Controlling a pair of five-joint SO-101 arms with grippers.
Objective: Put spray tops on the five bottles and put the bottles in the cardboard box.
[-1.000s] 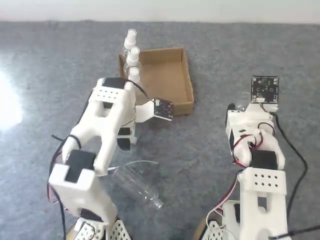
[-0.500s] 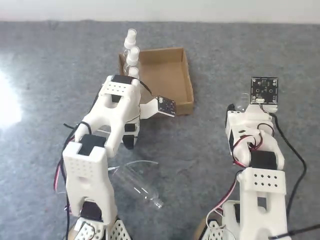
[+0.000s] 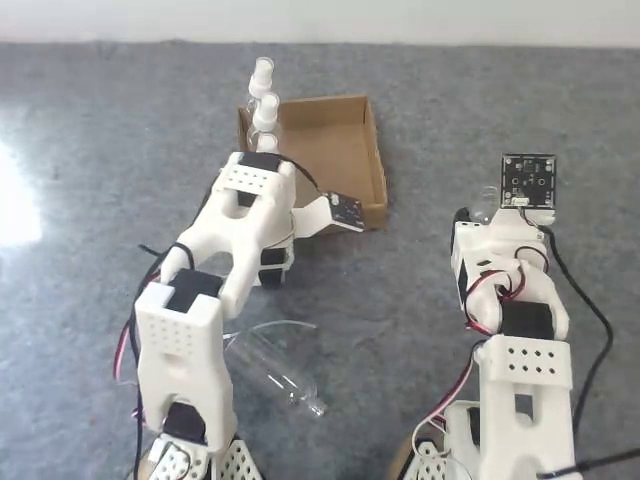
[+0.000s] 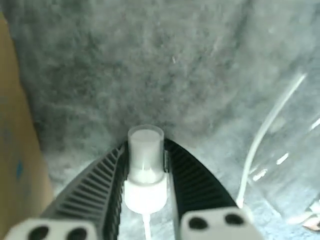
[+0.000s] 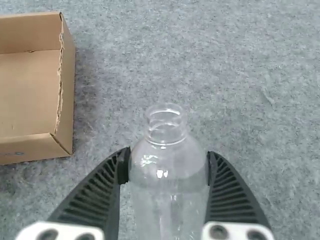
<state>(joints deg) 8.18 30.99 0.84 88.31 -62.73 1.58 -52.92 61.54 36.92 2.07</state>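
Clear bottle (image 5: 167, 185) squeezed in my right gripper (image 5: 167, 156); left gripper (image 4: 145, 146) pinches white spray top (image 4: 145, 172) beside cardboard box (image 3: 376, 150).

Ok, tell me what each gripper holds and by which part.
Left gripper: a spray top, clamped at its sides. Right gripper: an open bottle, clamped on its body just below the neck.

A white spray top (image 4: 145, 165) sits clamped between the left gripper's (image 4: 145, 172) black fingers (image 4: 192, 182) above grey table (image 4: 200, 65).
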